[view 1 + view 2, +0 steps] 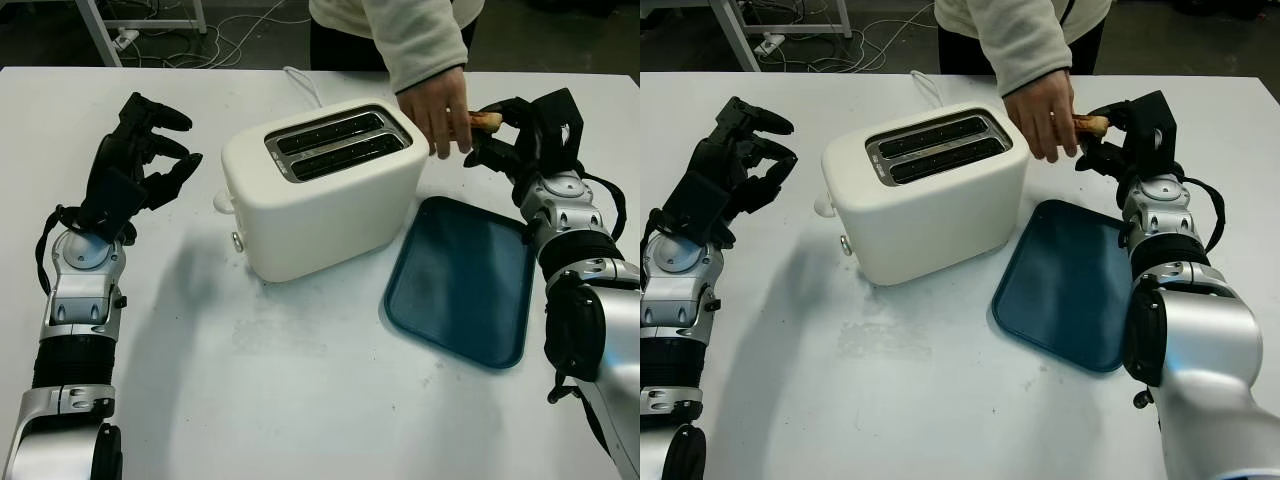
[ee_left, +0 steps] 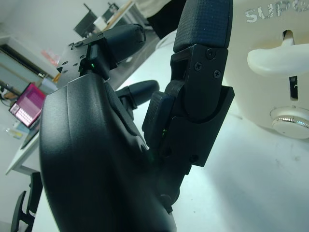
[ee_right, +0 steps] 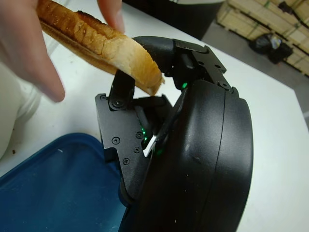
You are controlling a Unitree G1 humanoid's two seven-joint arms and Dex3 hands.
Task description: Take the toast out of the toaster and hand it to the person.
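One slice of toast (image 3: 99, 41) up past the far edge of the blue tray (image 1: 470, 290), pinched in the right hand (image 1: 520, 135) and gripped at its other end by the person's hand (image 1: 435, 105). Left hand (image 1: 140, 160) raised beside the white toaster (image 1: 320, 200), holding nothing.
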